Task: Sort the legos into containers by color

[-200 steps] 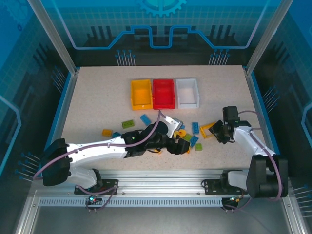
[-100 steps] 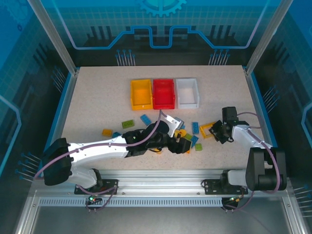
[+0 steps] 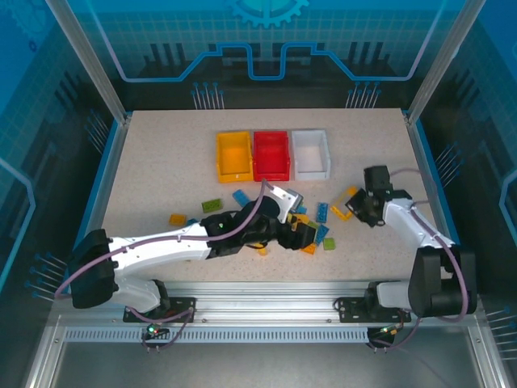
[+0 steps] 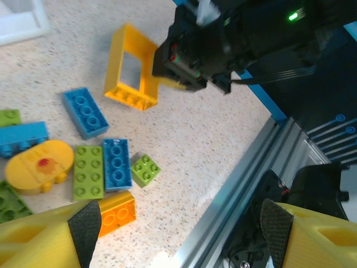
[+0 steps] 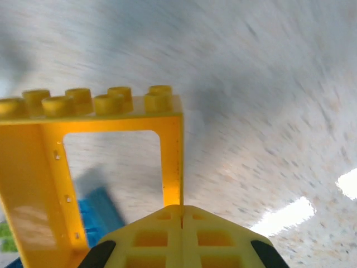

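Right gripper (image 5: 181, 237): I'm pressing my fingers together on one thin side bar of the square yellow plastic frame (image 5: 111, 111), pinching it. In the right wrist view the frame is extending away from my fingertips, with its studded bar at the far end and a blue plastic brick (image 5: 100, 215) lying under it. That view is blurring, so I cannot tell whether the frame is clear of the speckled table (image 5: 251, 84). From above, the frame is sitting at the right edge of the brick pile, on the near side of the white translucent plastic bin (image 3: 312, 175) and well apart from it.

Left gripper (image 4: 179, 226): my fingers (image 4: 83, 229) are standing spread wide, gripping nothing, and I'm hovering over the loose bricks mid-table. Below me a round yellow plastic piece (image 4: 39, 164) is touching a light green two-by-four brick (image 4: 88, 171). That brick is lying flush against a blue two-by-four brick (image 4: 116, 163). A small light green two-by-two brick (image 4: 145, 169) is sitting just beside the blue one, and an orange brick (image 4: 117, 211) is lying nearest my left pad.

Bins: the yellow-orange plastic bin (image 3: 235, 178), the red plastic bin (image 3: 273, 177) and the white one are sitting side by side in a row at the far middle of the table. The loose bricks are lying between that row and the arm bases.
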Controlling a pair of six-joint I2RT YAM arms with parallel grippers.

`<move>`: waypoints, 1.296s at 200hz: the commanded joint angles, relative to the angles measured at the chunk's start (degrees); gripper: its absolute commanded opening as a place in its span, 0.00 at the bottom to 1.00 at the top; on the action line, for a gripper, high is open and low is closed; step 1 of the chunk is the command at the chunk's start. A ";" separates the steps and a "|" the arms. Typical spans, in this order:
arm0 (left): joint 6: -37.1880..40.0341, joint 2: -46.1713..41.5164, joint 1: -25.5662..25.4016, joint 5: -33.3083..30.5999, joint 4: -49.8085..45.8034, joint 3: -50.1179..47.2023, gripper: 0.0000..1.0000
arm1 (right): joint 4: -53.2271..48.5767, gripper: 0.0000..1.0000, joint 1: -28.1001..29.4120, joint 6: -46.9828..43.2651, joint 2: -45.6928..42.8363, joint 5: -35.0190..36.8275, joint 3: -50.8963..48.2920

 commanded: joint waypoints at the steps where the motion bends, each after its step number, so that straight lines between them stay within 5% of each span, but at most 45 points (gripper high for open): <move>1: -1.36 -4.37 4.19 -4.82 -5.78 4.18 0.81 | -2.21 0.00 6.26 -13.03 -0.33 9.88 12.03; 44: -4.79 -5.98 13.52 -9.67 -13.39 10.20 0.82 | -9.96 0.00 10.31 -27.41 18.21 11.77 37.33; 103: -4.93 -4.00 19.15 -9.67 -15.13 14.00 0.82 | -20.49 0.00 11.16 -32.98 42.75 13.94 62.49; 207: -6.39 -1.10 18.44 -2.49 -8.94 9.55 0.80 | -26.12 0.00 10.92 -33.11 61.87 5.76 80.28; 259: -3.90 4.89 13.42 -6.91 -13.37 16.94 0.79 | -26.92 0.00 10.21 -31.43 64.72 2.49 82.92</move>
